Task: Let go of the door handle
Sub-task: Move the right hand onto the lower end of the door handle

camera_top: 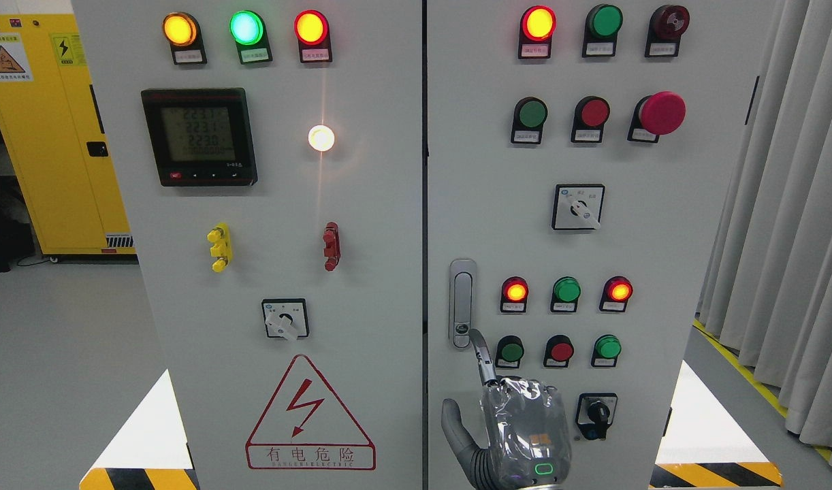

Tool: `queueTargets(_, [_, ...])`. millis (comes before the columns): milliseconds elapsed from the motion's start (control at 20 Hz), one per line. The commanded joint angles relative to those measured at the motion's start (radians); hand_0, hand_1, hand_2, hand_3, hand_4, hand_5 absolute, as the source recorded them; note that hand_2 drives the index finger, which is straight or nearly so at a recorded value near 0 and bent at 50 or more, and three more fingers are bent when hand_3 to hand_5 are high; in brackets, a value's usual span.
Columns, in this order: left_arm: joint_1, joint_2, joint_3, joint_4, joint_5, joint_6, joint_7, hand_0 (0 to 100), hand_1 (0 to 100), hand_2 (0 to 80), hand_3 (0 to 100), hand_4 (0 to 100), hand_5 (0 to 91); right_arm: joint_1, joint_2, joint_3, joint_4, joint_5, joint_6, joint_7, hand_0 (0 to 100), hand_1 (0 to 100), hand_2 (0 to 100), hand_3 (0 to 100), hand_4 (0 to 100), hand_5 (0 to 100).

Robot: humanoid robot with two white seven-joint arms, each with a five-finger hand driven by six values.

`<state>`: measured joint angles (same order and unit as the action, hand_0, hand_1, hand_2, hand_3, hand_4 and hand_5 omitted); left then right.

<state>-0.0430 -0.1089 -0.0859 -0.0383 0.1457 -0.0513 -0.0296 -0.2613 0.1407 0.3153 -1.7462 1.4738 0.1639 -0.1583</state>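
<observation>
The grey door handle (462,303) is a vertical lever set in the left edge of the cabinet's right door (661,238). My right hand (461,369) comes up from the bottom edge, right of the middle, its back wrapped in clear plastic. Its index finger (483,357) is stretched up and its tip is just right of the round lock at the handle's lower end. The thumb (451,423) sticks out to the left, and the other fingers are curled in. The hand holds nothing. The left arm is out of view.
The right door carries lamps, push buttons (562,352), a red mushroom button (661,112) and rotary switches (596,413) close to my hand. The left door (375,224) has a meter and a warning triangle. Curtains hang at the right, and a yellow cabinet (55,136) stands at the left.
</observation>
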Motion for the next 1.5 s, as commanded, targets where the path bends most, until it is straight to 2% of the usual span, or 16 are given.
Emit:
queueTargets(0, [0.000, 0.000, 0.000, 0.000, 0.000, 0.001, 0.000, 12, 56, 0.0, 0, 0, 0.0, -0.009, 0.002, 0.024, 0.014, 0.000, 0.000, -0.009, 57, 42, 0, 100, 100, 100])
queueTargets(150, [0.000, 0.000, 0.000, 0.000, 0.000, 0.001, 0.000, 12, 56, 0.0, 0, 0, 0.0, -0.009, 0.002, 0.038, 0.016, 0.000, 0.000, -0.017, 57, 42, 0, 100, 100, 100])
queueTargets(1450, [0.000, 0.000, 0.000, 0.000, 0.000, 0.001, 0.000, 12, 56, 0.0, 0, 0, 0.0, -0.033, 0.002, 0.022, 0.048, -0.006, 0.036, -0.006, 58, 42, 2, 100, 100, 100])
